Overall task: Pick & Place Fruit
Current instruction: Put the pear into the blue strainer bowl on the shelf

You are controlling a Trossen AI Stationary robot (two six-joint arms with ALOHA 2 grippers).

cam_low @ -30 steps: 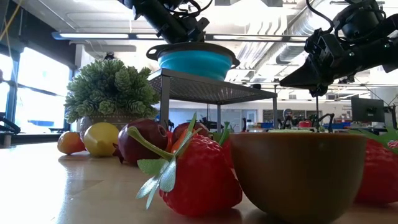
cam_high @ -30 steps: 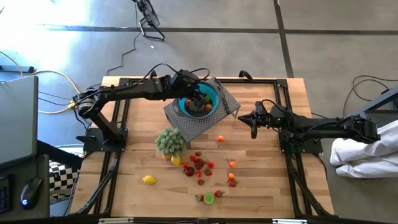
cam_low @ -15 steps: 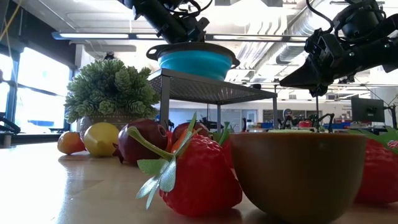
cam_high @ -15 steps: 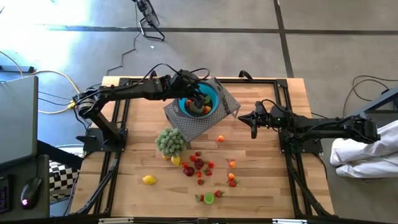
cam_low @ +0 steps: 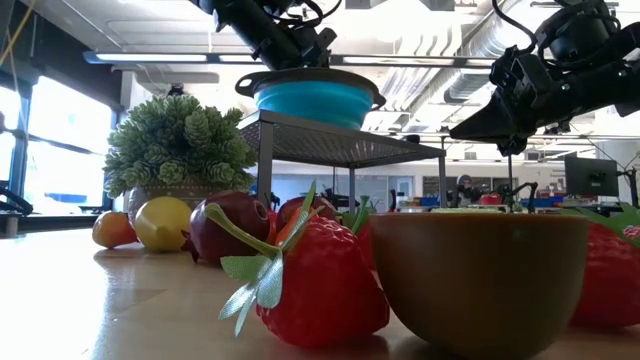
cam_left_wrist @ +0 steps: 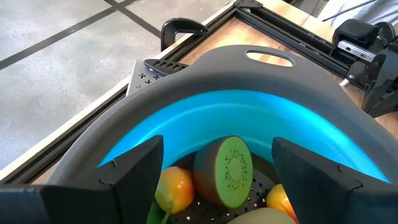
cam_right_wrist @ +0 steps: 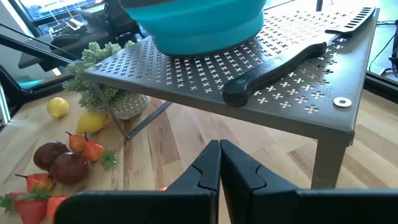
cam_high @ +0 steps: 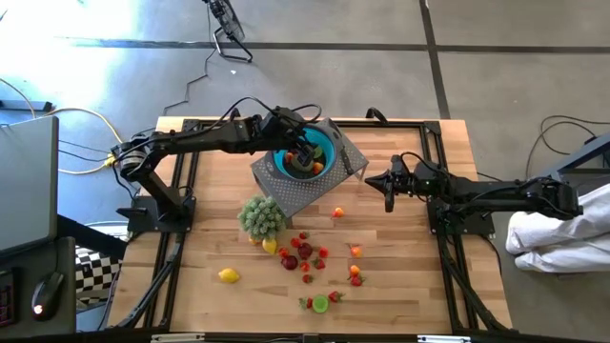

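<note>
Right now our left gripper (cam_high: 303,151) hangs inside the blue bowl (cam_high: 327,143) with its jaws spread wide and nothing between them; in the left wrist view the kiwi half (cam_left_wrist: 224,170) lies in the bowl just ahead of the gap, green cut face toward us, with an orange piece (cam_left_wrist: 173,187) beside it, neither touched by the fingers (cam_left_wrist: 140,167). We judge that a piece has just been let go and the next move is to lift clear and fetch another. Our right gripper (cam_high: 386,188) waits pinched fully shut and empty, off the corner of the perforated metal stand (cam_high: 291,195) that carries the bowl and a black-handled knife (cam_right_wrist: 273,65). The rest of the fruit (cam_high: 303,252) lies on the wooden table (cam_high: 210,200) on the near side of the stand, well apart from both grippers, beside a small potted plant (cam_high: 261,215). A lone lemon (cam_high: 228,275) sits farther to the left. From the bowl, that scatter lies toward the table's front edge, and the single piece (cam_high: 337,211) by the stand looks closer to the right arm.
</note>
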